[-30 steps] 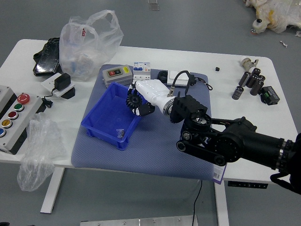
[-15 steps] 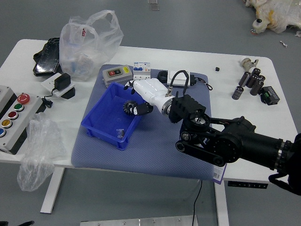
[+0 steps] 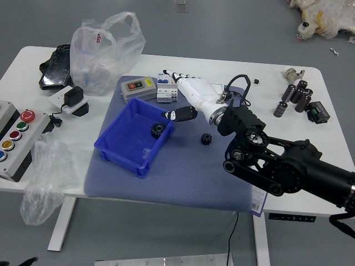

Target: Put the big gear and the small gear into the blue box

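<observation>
Judged about half done: big gear (image 3: 158,130) in, small gear (image 3: 206,138) to go.
Directions taken from right hand (image 3: 201,95), with 12 at the picture's top. Released there: fingers spread, thumb out, nothing grasped, over the far part of the mat (image 3: 166,185). Toward 8 o'clock, blue box (image 3: 119,137); inside, near the wall closest to the small gear, the big gear, so judged by its look against the other. Count as placed. At 6 o'clock, outside the box and apart from it, the small gear, lying free on the mat. Left to do, as judged: lower toward 6, close on the small gear, carry toward 9, let go inside. Far off between 7 and 8, in the picture's corner, left hand (image 3: 29,261); cannot tell whether released or clenched.
</observation>
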`<state>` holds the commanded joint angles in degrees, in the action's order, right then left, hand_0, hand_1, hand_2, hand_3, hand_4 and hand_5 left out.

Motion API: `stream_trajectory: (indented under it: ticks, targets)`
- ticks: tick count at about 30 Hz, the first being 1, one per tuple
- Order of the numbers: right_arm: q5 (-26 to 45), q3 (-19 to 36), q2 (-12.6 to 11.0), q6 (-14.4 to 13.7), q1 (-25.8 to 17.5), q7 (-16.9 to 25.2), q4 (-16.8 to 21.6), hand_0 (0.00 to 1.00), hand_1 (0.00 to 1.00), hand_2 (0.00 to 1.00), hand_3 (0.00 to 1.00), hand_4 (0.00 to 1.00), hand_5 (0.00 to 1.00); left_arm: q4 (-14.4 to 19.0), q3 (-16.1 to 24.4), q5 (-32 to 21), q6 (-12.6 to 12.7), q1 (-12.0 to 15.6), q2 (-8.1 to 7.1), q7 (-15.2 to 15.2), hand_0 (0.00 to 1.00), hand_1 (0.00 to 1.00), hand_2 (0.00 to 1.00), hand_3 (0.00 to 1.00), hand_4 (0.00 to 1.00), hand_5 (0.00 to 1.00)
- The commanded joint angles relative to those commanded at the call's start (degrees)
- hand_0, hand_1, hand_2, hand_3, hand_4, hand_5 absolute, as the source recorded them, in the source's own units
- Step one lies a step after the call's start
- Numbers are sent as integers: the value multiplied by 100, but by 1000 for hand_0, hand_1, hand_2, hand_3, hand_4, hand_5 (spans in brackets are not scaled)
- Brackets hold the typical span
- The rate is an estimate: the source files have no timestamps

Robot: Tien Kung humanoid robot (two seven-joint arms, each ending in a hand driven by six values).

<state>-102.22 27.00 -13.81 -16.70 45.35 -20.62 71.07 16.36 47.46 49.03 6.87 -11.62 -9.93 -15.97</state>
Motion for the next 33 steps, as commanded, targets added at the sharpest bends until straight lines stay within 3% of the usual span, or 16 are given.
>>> stream_trajectory:
  ticks: [2,3,6,8,9,14,15,18,32,33]
  targets:
    - [7,115,-108,102,-187,-135,138,585,746,796,898,888,320,1,12,7,1,6,-1,-10,663,568,588,753,739,645]
    - [30,117,-131,138,-266,-177,154,491,661,699,747,868,299,2,29,25,0,6,0,-20,662,567,588,752,735,663]
    - [105,31,-126,202,-401,-235,78,491,661,699,747,868,299,3,41,43,-3,0,3,-26,662,567,588,752,735,663]
    - [214,-96,-71,207,-424,-185,-102,491,661,699,747,868,299,2,37,44,-4,-11,6,-18,662,567,588,752,735,663]
    - [259,-147,-38,208,-415,-125,-200,453,593,624,691,877,298,2,38,48,-5,-15,6,-16,662,567,587,752,758,691]
    - [216,-269,134,319,-369,168,-787,453,593,624,691,877,298,1,36,60,-10,-37,12,-4,662,567,587,752,758,691]
    - [167,-256,141,346,-370,205,-890,430,541,560,660,891,299,1,36,59,-10,-38,11,-1,662,566,587,752,758,699]
    - [9,-187,126,421,-381,255,-1075,430,541,560,660,891,299,2,45,66,-11,-35,11,-6,662,566,587,752,758,699]
    - [-121,-160,-183,794,-660,45,-641,405,492,539,676,895,307,1,32,24,0,-25,18,12,661,566,587,751,759,704]
    - [-103,-175,-185,793,-669,35,-642,400,478,540,657,653,168,0,32,26,0,-26,17,15,661,566,587,752,757,705]
